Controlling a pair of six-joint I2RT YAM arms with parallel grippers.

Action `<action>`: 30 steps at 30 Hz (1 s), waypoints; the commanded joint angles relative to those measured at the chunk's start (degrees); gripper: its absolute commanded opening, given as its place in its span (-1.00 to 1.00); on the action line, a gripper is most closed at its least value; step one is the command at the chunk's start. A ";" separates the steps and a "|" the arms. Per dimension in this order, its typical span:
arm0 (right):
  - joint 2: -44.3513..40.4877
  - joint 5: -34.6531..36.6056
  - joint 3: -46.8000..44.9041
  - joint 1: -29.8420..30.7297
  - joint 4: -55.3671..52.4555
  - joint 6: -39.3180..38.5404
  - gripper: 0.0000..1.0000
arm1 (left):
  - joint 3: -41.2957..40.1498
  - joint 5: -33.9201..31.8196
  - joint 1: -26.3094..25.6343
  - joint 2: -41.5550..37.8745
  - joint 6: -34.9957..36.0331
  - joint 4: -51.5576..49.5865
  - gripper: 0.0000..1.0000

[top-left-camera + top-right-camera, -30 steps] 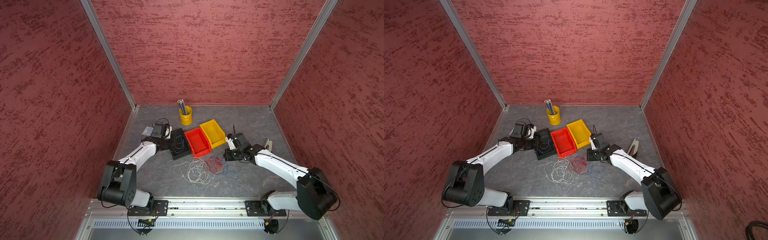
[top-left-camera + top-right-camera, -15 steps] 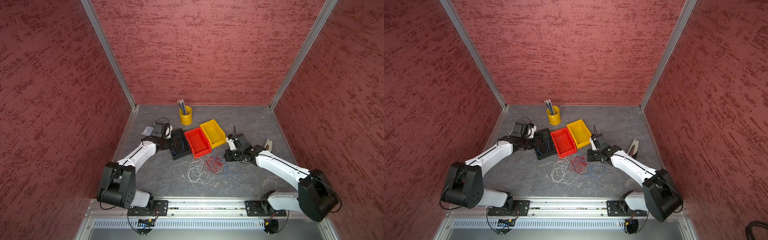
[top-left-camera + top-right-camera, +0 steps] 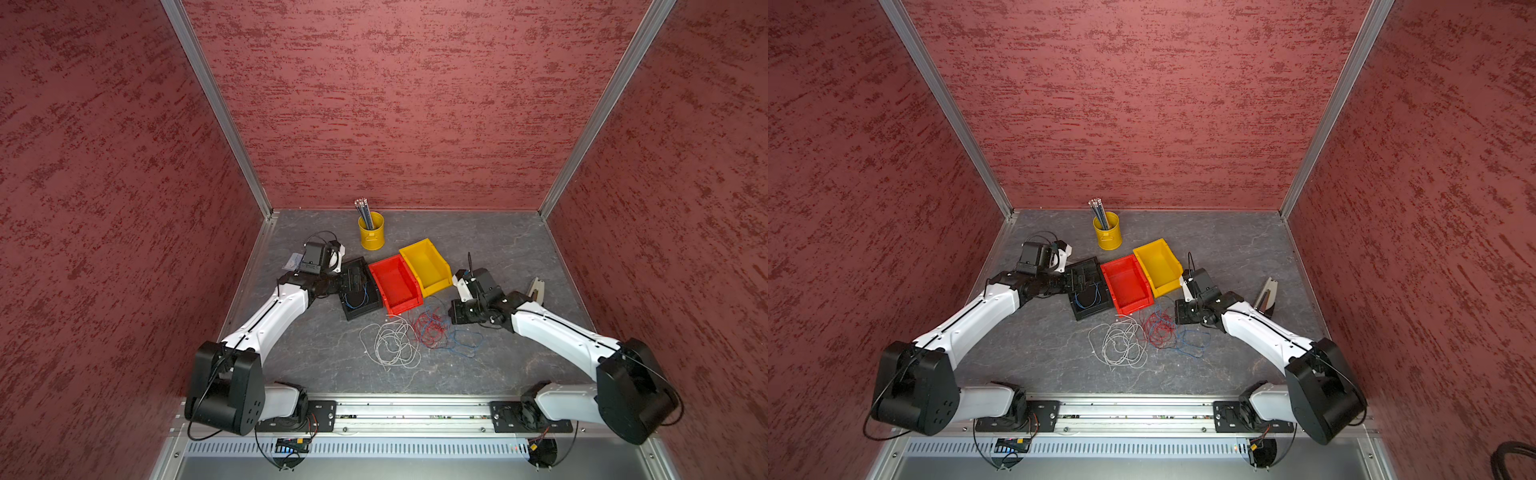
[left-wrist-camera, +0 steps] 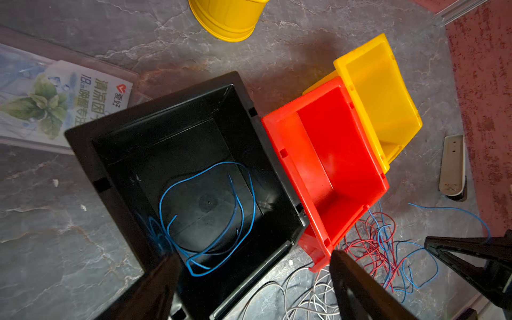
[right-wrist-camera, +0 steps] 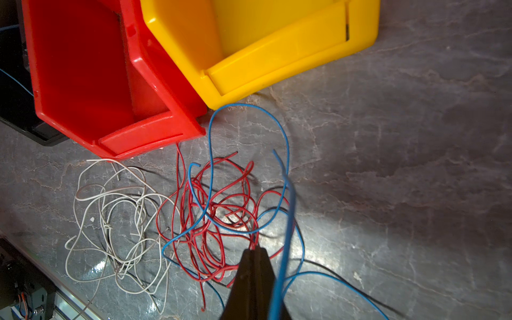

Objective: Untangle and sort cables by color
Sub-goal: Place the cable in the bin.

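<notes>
Cables (image 3: pixel 419 332) in blue, red and whitish-grey, mostly heaped on the counter (image 3: pixel 316 357) just in front of the bins; one blue cable (image 4: pixel 207 213) already coiled inside the black bin (image 4: pixel 149 105). Looks like the drop-off stage for blue: left fingers (image 4: pixel 155 288) spread wide above that bin, holding nothing. Right fingers (image 5: pixel 250 277) pressed together, tips held above the red cables (image 5: pixel 219 210), a blurred blue strand standing up close beside; a true pinch on any strand: cannot tell. Red bin (image 3: pixel 395 282) and yellow bin (image 3: pixel 426 264) empty. Calls next for a reach to the red-and-blue knot, a pick of a single blue strand, and a slow pull with the reds pinned down. Whitish-grey cables (image 3: pixel 390 345) lying as their own loose bundle just beside the reds. Thin, springy, glossy-sleeved wire, prone to hold its loops and snag. Bins of smooth hard plastic, open-fronted; counter grey, stone-veined, slightly shiny.
</notes>
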 commanded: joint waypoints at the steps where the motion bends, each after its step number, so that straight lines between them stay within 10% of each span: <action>1: -1.57 0.76 -1.22 -0.26 0.80 -0.20 -1.00 | 2.17 -0.39 -0.36 -2.82 0.70 -1.61 0.98; 30: -6.85 2.34 4.15 -0.77 -6.50 -1.93 -1.00 | 2.57 16.61 -0.55 -19.40 -2.19 7.60 0.99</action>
